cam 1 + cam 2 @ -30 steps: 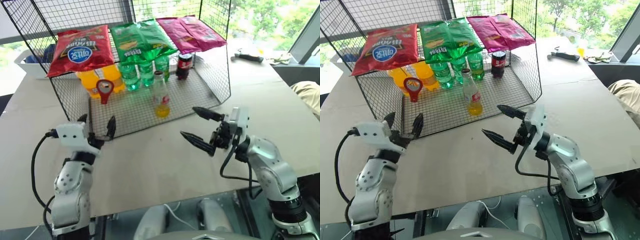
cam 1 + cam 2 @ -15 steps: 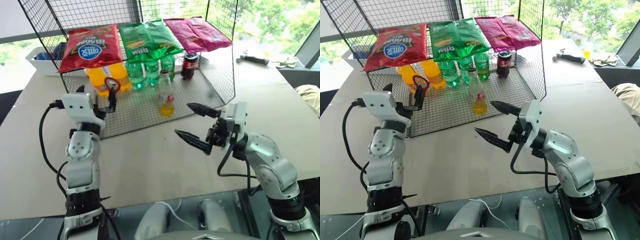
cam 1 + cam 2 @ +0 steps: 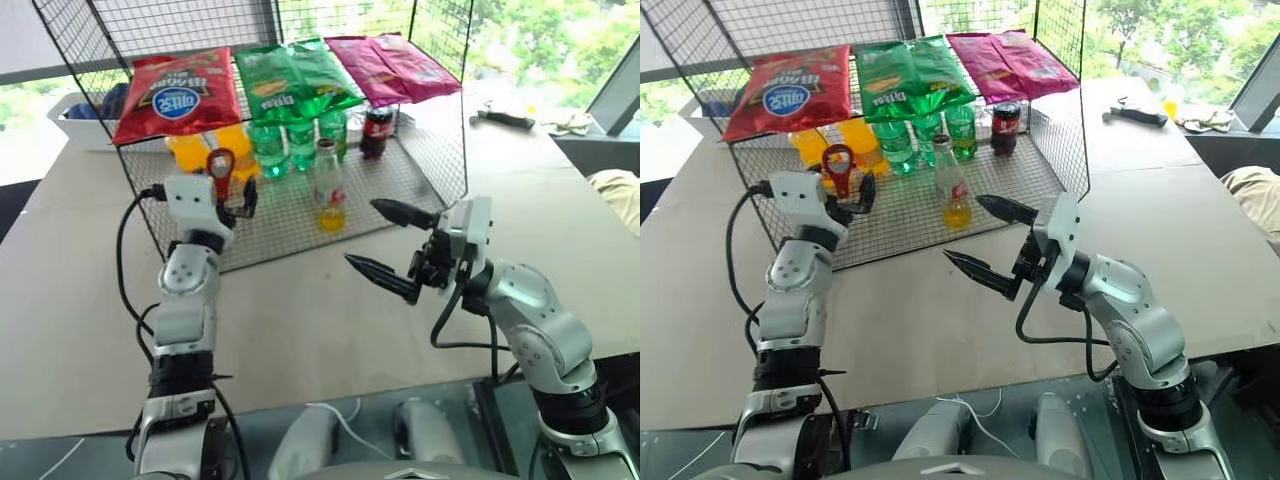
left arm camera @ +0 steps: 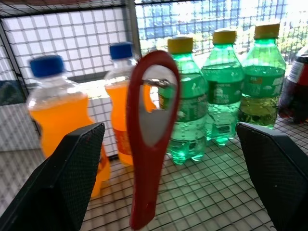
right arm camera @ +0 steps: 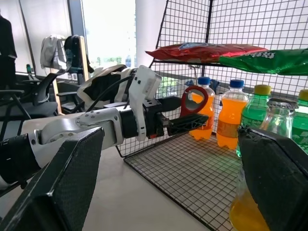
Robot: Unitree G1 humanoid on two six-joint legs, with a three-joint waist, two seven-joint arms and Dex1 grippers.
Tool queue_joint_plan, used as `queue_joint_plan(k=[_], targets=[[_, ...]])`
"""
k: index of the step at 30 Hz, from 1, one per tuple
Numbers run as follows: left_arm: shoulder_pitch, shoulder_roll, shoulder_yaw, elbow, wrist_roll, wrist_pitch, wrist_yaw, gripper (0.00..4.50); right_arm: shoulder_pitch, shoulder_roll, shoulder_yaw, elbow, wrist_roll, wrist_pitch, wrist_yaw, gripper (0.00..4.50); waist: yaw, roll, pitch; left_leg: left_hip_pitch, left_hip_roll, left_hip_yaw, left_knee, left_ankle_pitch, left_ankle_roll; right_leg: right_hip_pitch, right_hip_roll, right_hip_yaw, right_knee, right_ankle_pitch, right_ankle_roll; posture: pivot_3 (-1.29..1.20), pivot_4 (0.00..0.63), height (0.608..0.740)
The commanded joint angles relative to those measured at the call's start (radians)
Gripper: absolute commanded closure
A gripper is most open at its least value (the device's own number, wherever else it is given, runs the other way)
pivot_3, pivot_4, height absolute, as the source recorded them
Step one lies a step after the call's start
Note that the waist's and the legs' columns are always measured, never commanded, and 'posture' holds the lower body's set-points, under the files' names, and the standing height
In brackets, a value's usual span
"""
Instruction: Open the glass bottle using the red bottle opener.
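Standing on a beige table (image 3: 300, 310), a wire rack (image 3: 420, 170) faces sunlit windows (image 3: 520, 40).

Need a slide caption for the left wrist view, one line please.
Open left pincer frames the upright red bottle opener hanging from a hook under the upper wire shelf, orange and green soda bottles lined up behind.
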Motion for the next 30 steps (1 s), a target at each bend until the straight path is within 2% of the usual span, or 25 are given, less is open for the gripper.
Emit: queue_joint_plan(k=[1, 4, 9, 10, 12, 14, 17, 19, 30], targets=[[-0.016, -0.001, -0.004, -0.025, -0.007, -0.020, -0.003, 0.00, -0.016, 0.003, -0.003, -0.031, 0.005, -0.004, -0.007, 0.04, -0.002, 0.000, 0.000, -0.001, 0.000, 0.000, 0.000, 0.000, 0.000, -0.001, 0.000, 0.000, 0.000, 0.000, 0.000, 0.00, 0.150, 0.740], [-0.013, -0.002, 0.006, -0.020, -0.007, -0.029, 0.007, 0.00, -0.012, 0.004, -0.001, -0.037, 0.004, -0.005, -0.013, 0.04, -0.007, 0.000, 0.000, -0.012, 0.001, 0.000, 0.001, 0.000, 0.000, -0.011, -0.002, 0.000, 0.000, 0.000, 0.000, 0.00, 0.150, 0.740], [-0.017, -0.006, 0.031, -0.014, -0.025, -0.039, 0.020, 0.00, -0.007, 0.003, 0.001, -0.041, 0.002, -0.006, -0.020, 0.04, -0.008, 0.000, 0.000, -0.013, 0.000, 0.000, 0.001, 0.000, 0.000, -0.012, -0.003, 0.000, 0.001, 0.000, 0.000, 0.00, 0.150, 0.740], [-0.018, -0.006, 0.031, -0.012, -0.027, -0.041, 0.019, 0.51, -0.007, 0.004, 0.001, -0.040, 0.002, -0.007, -0.021, 0.00, -0.008, 0.000, 0.000, -0.013, 0.000, 0.000, 0.001, 0.000, 0.000, -0.012, -0.003, 0.000, 0.001, 0.000, 0.000, 0.00, 0.150, 0.740], [-0.018, -0.007, 0.031, -0.009, -0.031, -0.045, 0.017, 1.13, -0.009, 0.003, -0.001, -0.037, 0.003, -0.008, -0.020, 0.00, -0.008, 0.000, 0.000, -0.013, 0.000, 0.000, 0.002, 0.000, 0.000, -0.012, -0.003, 0.000, 0.001, 0.000, 0.000, 0.00, 0.150, 0.740], [-0.016, -0.008, 0.029, -0.008, -0.034, -0.047, 0.017, 2.11, -0.010, 0.002, -0.001, -0.036, 0.002, -0.009, -0.019, 0.00, -0.008, 0.000, 0.000, -0.013, -0.001, 0.000, 0.002, 0.000, 0.000, -0.012, -0.003, 0.000, 0.001, 0.000, 0.000, 0.00, 0.150, 0.740], [0.000, -0.013, 0.027, -0.017, -0.042, -0.047, 0.015, 3.31, -0.012, 0.004, 0.003, -0.032, -0.004, -0.014, -0.018, 0.00, -0.009, 0.000, 0.000, -0.013, -0.001, 0.000, 0.002, 0.000, 0.000, -0.012, -0.003, 0.000, 0.001, 0.000, 0.000, 0.00, 0.150, 0.740], [0.008, -0.016, 0.028, -0.023, -0.046, -0.044, 0.016, 4.37, -0.014, 0.006, 0.006, -0.031, -0.007, -0.016, -0.018, 0.00, -0.008, -0.001, 0.000, -0.013, -0.001, 0.000, 0.002, 0.000, 0.000, -0.012, -0.003, 0.000, 0.001, 0.000, 0.000, 0.00, 0.150, 0.740], [0.047, -0.030, 0.040, -0.090, -0.111, -0.023, -0.016, 4.45, -0.033, 0.039, -0.009, -0.037, 0.048, -0.025, -0.004, 0.00, -0.005, -0.001, -0.001, -0.012, -0.001, 0.000, 0.002, 0.000, 0.000, -0.011, -0.003, 0.000, 0.002, 0.000, 0.000, 0.00, 0.150, 0.740]])
